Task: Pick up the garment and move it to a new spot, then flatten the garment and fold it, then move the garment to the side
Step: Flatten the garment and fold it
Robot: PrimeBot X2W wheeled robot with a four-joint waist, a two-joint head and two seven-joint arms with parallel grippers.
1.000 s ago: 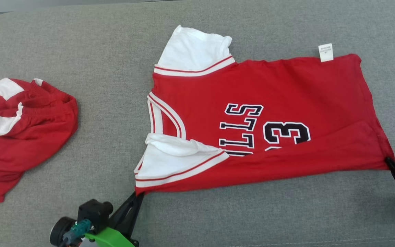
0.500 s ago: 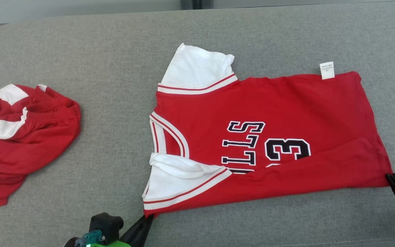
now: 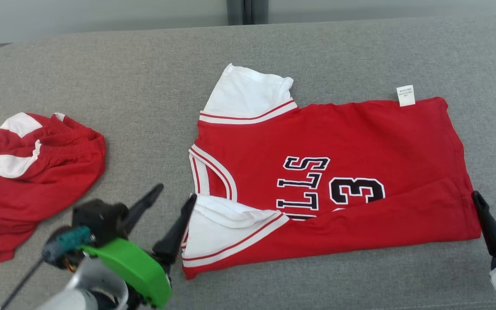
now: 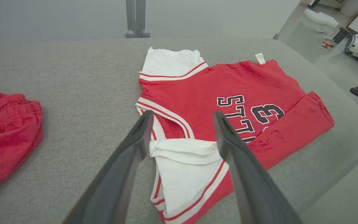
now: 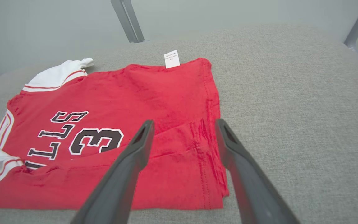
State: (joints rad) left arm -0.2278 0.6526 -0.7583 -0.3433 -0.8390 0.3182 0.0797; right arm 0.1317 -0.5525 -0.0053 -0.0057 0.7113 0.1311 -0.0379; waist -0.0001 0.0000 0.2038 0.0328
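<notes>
On a grey padded bench (image 3: 144, 86), a red jersey (image 3: 325, 142) is seen spread at centre, near edge folded over. The left tool (image 3: 176, 192) and right tool (image 3: 491, 193) are held apart, empty, by its near corners. Folding is judged half-done; a fresh grasp is called for.

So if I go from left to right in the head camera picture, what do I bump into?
Crumpled red cloth → left gripper, open → red shirt lying flat, number showing → right gripper, open, just past the shirt's hem.
</notes>
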